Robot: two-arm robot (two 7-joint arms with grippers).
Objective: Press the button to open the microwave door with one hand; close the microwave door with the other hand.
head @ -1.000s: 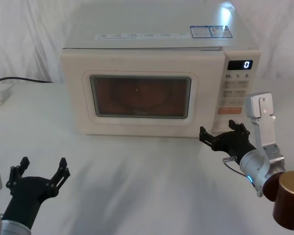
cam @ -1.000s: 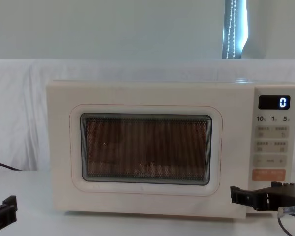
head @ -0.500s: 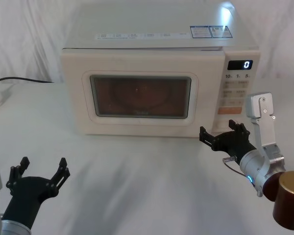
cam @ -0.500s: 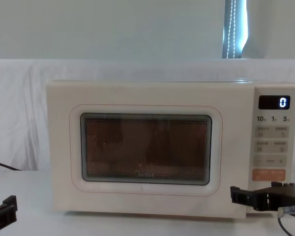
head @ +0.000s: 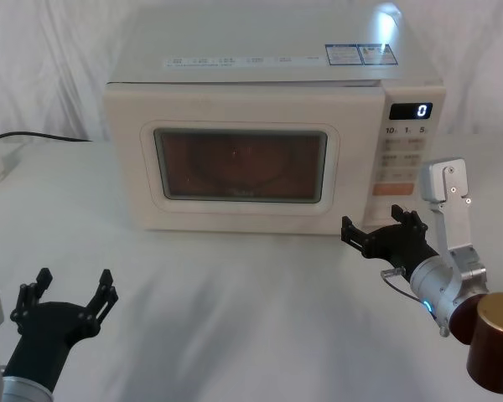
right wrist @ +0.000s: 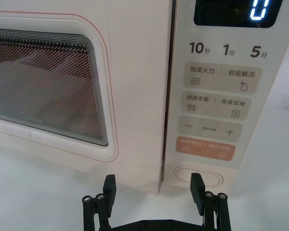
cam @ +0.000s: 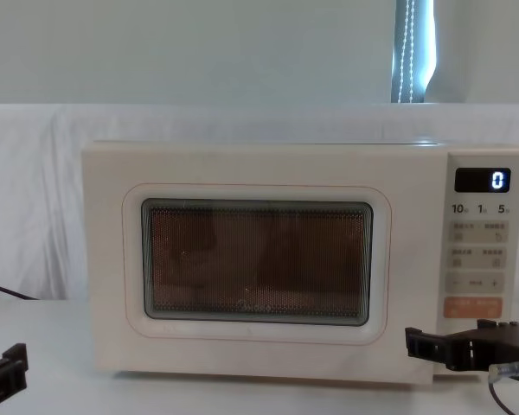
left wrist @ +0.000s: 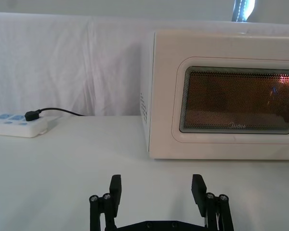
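The cream-white microwave (head: pixel 260 92) stands at the table's middle, its door (head: pixel 239 163) slightly ajar and its display (head: pixel 410 110) reading "0". The pill-shaped button (right wrist: pixel 198 176) sits at the foot of the control panel, under the orange key (right wrist: pixel 203 148). My right gripper (head: pixel 384 233) hovers open just before the panel's lower edge; in the right wrist view one of its fingertips (right wrist: pixel 198 186) lines up in front of the button, a short gap away. My left gripper (head: pixel 67 289) stays open low at the near left, well clear of the door (left wrist: pixel 238 101).
A white power strip (left wrist: pixel 17 125) with a black cable (head: pixel 33 136) lies at the far left of the table. White cloth covers the table and the backdrop. There is bare table (head: pixel 235 293) between both grippers and the oven front.
The left gripper has closed very slightly. The right gripper and the microwave door have stayed where they were.
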